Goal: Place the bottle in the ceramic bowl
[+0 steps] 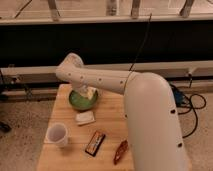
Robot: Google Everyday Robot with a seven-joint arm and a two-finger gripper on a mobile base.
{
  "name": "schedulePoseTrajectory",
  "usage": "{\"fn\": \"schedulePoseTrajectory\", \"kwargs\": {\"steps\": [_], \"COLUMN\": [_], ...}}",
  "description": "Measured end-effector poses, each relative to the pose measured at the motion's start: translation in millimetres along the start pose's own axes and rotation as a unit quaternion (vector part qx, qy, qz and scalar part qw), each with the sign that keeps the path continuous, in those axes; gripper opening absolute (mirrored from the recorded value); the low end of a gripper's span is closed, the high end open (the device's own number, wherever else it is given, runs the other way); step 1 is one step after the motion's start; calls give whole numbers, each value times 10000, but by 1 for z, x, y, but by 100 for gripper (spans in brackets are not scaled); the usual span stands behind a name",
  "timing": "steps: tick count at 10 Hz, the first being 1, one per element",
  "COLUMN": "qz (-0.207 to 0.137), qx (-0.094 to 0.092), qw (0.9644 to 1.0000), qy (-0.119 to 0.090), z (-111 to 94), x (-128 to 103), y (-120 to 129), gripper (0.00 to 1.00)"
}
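Observation:
The green ceramic bowl (79, 102) stands at the back of the wooden table (112, 117). My white arm reaches in from the right and bends down over it. The gripper (84, 90) hangs at the arm's end, just over the bowl's right half and mostly hidden by the arm. A pale whitish-yellow part of the gripper shows in front of the bowl's right side. Whether the gripper holds anything cannot be told.
A flat whitish bar (85, 118) lies just in front of the bowl. A translucent white cup (57, 134) stands at the front left. A dark snack bar (95, 142) and a reddish-brown packet (120, 151) lie near the front edge. A dark wall with rails runs behind the table.

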Motion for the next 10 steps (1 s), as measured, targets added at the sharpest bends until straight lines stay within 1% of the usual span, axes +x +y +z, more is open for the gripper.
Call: {"fn": "schedulePoseTrajectory", "kwargs": {"steps": [1,4,5,6,7,8,9,10], "qz": [-48,-123,-165,-208,-241,-254,-278,-310], "qx": [10,34,57,65,75,87,99,118], "qw": [10000,9999,9998,9998,9997,9996,9996,9994], "qy": [2,8,19,19,15,13,7,5], "z": [1,1,1,1,1,1,1,0], "x": [-2,-4,-5,-7,-7,-8,-9,-10], "y": [-2,-4,-5,-6,-7,-8,-8,-10], "gripper": [25,50,55,54,50,52,57,59]}}
